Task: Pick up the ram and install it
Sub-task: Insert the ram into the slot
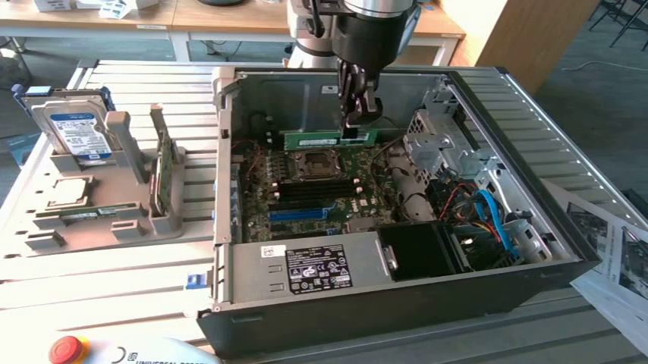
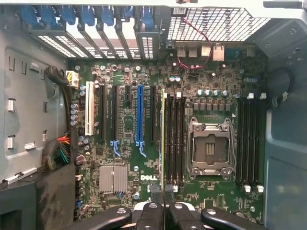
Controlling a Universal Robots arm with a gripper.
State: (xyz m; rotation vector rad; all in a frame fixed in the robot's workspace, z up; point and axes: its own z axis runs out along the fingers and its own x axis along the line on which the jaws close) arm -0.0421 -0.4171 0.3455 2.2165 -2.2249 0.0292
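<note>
My gripper (image 1: 354, 125) hangs inside the open computer case (image 1: 567, 227), shut on the ram (image 1: 329, 139). The ram is a narrow green stick held level and on edge above the motherboard (image 1: 303, 205), on the near side of the CPU socket (image 1: 314, 161). In the wrist view the ram (image 2: 163, 134) shows edge-on as a thin line running up from between my fingertips (image 2: 149, 213). It lies along a bank of black memory slots (image 2: 175, 139) beside the CPU socket (image 2: 210, 148). A second bank of slots (image 2: 249, 139) sits on the socket's other side.
A grey holder (image 1: 102, 220) on the exterior view's left carries a hard drive (image 1: 76, 129) and an upright green card (image 1: 160, 178). Inside the case are the power supply (image 1: 303, 265), drive cage (image 1: 435, 148) and blue cables (image 1: 496, 220). Papers (image 1: 612, 250) lie at the right.
</note>
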